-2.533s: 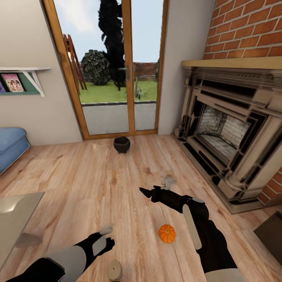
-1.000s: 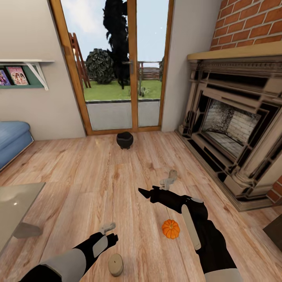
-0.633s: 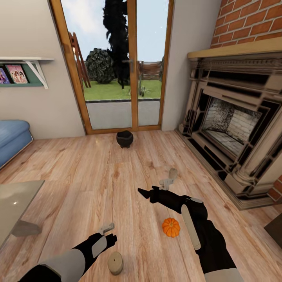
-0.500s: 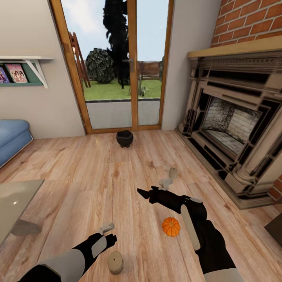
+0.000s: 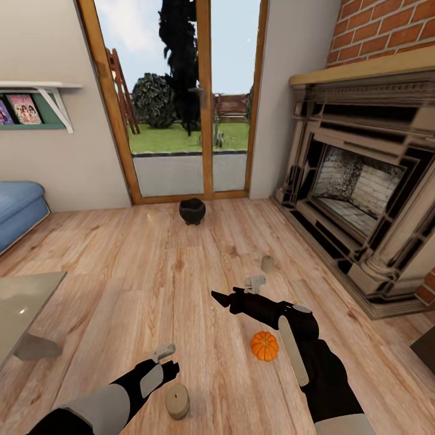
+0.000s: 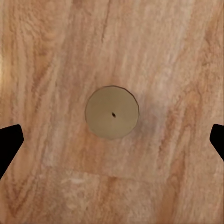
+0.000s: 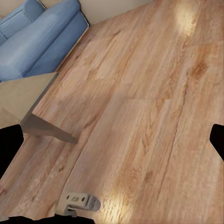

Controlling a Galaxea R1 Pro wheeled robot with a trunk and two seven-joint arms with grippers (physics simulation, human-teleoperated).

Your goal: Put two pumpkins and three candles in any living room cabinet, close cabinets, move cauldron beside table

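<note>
A beige candle (image 5: 177, 401) stands on the wood floor just in front of my left gripper (image 5: 167, 361). In the left wrist view that candle (image 6: 112, 113) lies straight below the open left gripper (image 6: 113, 140). One orange pumpkin (image 5: 264, 345) sits on the floor beside my right forearm. My right gripper (image 5: 234, 291) hovers open and empty above the floor, and in its wrist view the right gripper (image 7: 113, 140) shows bare boards between its fingers. A second candle (image 5: 267, 263) stands beyond it. The black cauldron (image 5: 192, 211) rests by the glass door. The cabinet is out of view.
A beige columned fireplace (image 5: 362, 193) lines the right wall. A low grey table (image 5: 24, 302) is at the left, with a blue sofa (image 5: 18, 211) behind it. A dark furniture corner (image 5: 425, 353), which I cannot identify, pokes in at the right edge. Open floor lies ahead.
The whole view has shifted slightly, so the camera moved. Both arms keep their pose. The far candle now shows apart from my right gripper instead of behind it.
</note>
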